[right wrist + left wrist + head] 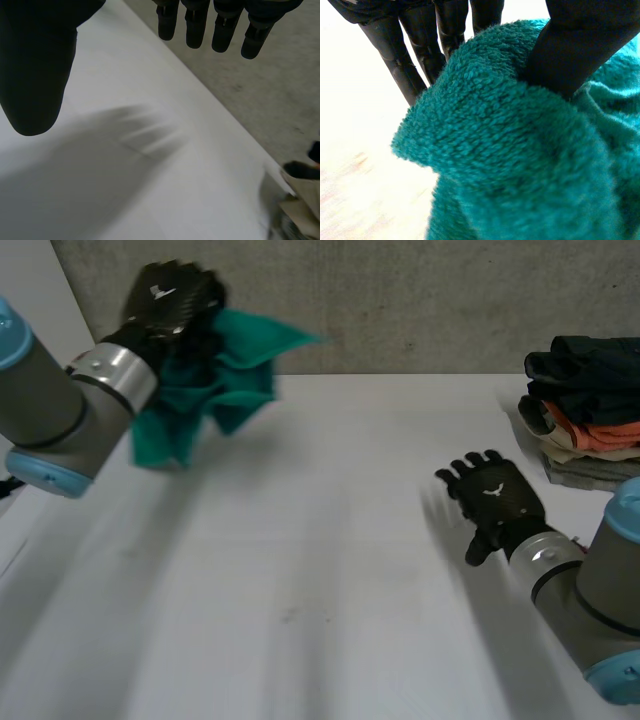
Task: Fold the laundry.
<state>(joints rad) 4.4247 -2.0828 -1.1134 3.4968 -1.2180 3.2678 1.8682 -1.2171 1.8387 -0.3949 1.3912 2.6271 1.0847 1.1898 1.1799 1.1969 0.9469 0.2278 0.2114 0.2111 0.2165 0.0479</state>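
Note:
A teal terry cloth (215, 380) hangs bunched in the air at the far left, above the white table (300, 570). My left hand (170, 300) is shut on it at the top of the bunch. From the left wrist, the thumb (580, 45) presses into the teal cloth (520, 160) against the fingers (420, 45). My right hand (492, 498) hovers open low over the table at the right, palm down, with straight fingers (202, 25) and nothing in it.
A stack of folded clothes (585, 410), dark on top with orange and beige below, sits at the table's far right edge; its corner (300, 200) lies beyond my right hand. A grey wall (400, 300) runs behind the table.

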